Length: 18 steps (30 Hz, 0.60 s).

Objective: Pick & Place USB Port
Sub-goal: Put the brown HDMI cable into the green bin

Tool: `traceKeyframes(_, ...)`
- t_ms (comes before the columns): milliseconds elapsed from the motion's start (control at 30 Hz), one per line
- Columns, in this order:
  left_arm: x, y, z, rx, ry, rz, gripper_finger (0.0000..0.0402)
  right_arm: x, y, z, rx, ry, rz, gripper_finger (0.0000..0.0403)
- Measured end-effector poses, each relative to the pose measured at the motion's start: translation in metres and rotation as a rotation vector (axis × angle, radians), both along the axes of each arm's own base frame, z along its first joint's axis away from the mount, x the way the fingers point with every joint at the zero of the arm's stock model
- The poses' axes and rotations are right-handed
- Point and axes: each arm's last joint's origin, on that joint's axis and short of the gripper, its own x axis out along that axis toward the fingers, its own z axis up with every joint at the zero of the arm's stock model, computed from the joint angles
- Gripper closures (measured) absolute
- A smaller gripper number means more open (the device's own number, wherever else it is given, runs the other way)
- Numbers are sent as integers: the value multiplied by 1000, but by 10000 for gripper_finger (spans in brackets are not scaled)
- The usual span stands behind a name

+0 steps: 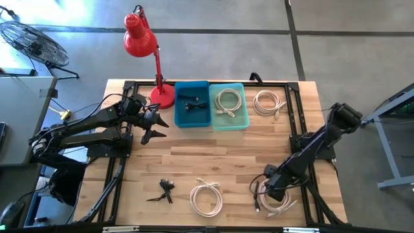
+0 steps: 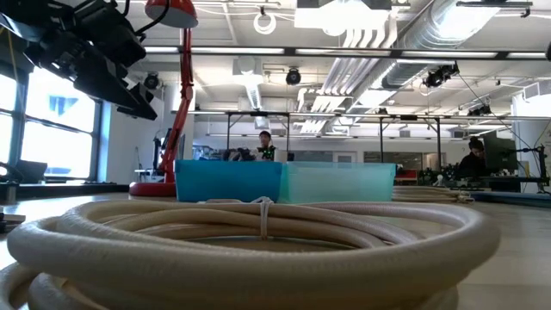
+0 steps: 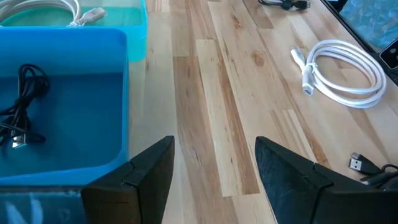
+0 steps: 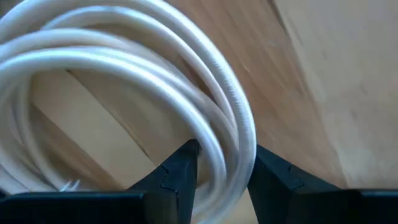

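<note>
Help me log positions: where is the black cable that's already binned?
In the high view, the black cable lies in the dark blue bin at the table's far edge, between the red lamp and teal bin.

You can't really see the right gripper [image 1: 270, 193] tips from above, arm's covering them; the 5 o'clock white coil [image 4: 124, 81] runs off-frame up close.

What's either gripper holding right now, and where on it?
The right gripper isn't holding anything yet; its open fingers straddle the white cable coil's bundled strands at the coil's edge. The left gripper is open, holding nothing.
</note>
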Motion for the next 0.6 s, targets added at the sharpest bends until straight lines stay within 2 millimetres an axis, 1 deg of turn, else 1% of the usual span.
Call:
traceKeyframes(67, 0, 0, 0, 0, 0, 0, 182, 1, 1, -6, -33, 14, 12, 286)
traceKeyframes(167, 0, 0, 0, 0, 0, 0, 182, 2, 1, -11, -71, 13, 14, 286)
traceKeyframes(367, 0, 0, 0, 8, -2, -4, 182, 2, -1, -11, -102, -12, 49, 286)
traceKeyframes(600, 0, 0, 0, 10, -1, -5, 182, 0, -3, -11, -139, -11, 35, 286)
